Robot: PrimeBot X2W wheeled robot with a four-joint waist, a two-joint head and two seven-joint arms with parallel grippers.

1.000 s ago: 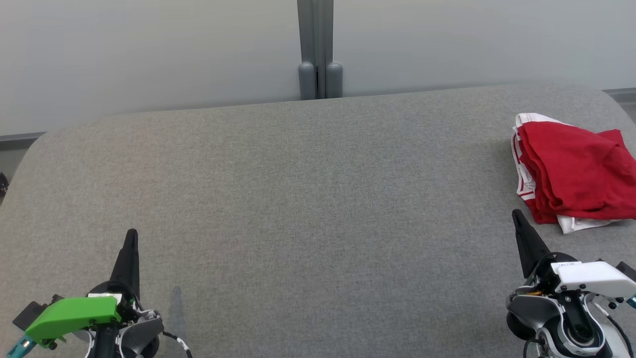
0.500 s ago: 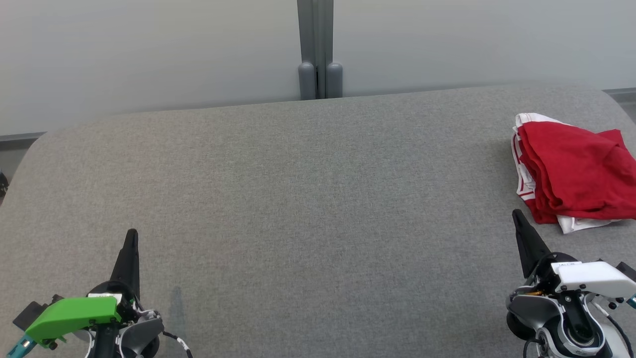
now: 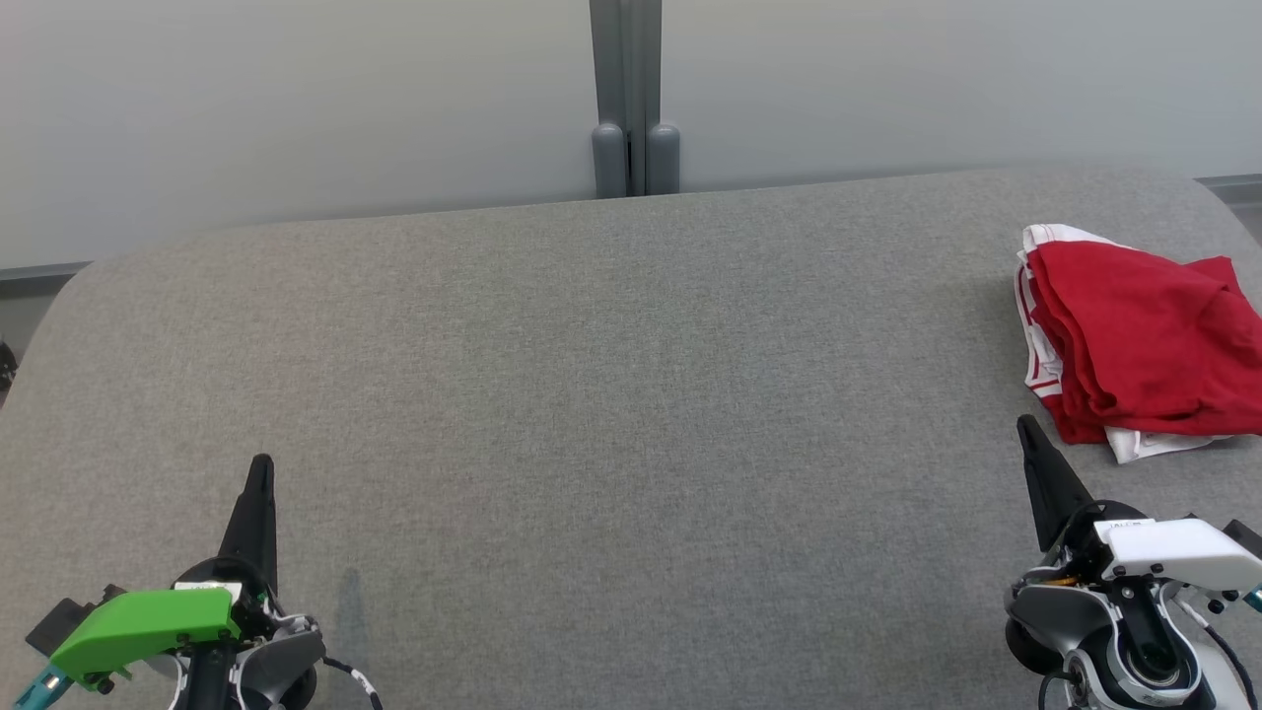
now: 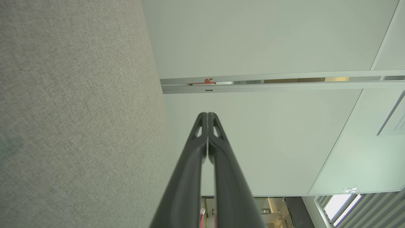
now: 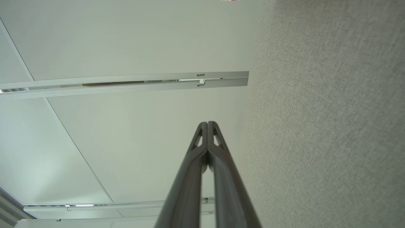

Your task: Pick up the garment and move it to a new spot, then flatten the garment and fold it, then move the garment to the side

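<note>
The garment (image 3: 1144,345) is a red piece with white, red-striped trim, lying folded at the right edge of the grey fabric table (image 3: 611,394) in the head view. My right gripper (image 3: 1025,424) stands shut and empty at the lower right, its tip just in front of the garment's near-left corner and apart from it. At the lower left my left gripper (image 3: 260,461) is shut on nothing, far from the garment. Each wrist view shows its own fingertips pressed together: left gripper (image 4: 208,114), right gripper (image 5: 207,123).
A pale partition wall (image 3: 296,99) with a grey post (image 3: 631,99) rises behind the table's far edge. The table's corners are rounded. Grey tabletop (image 4: 69,110) runs beside the left fingers, and tabletop (image 5: 332,126) beside the right ones.
</note>
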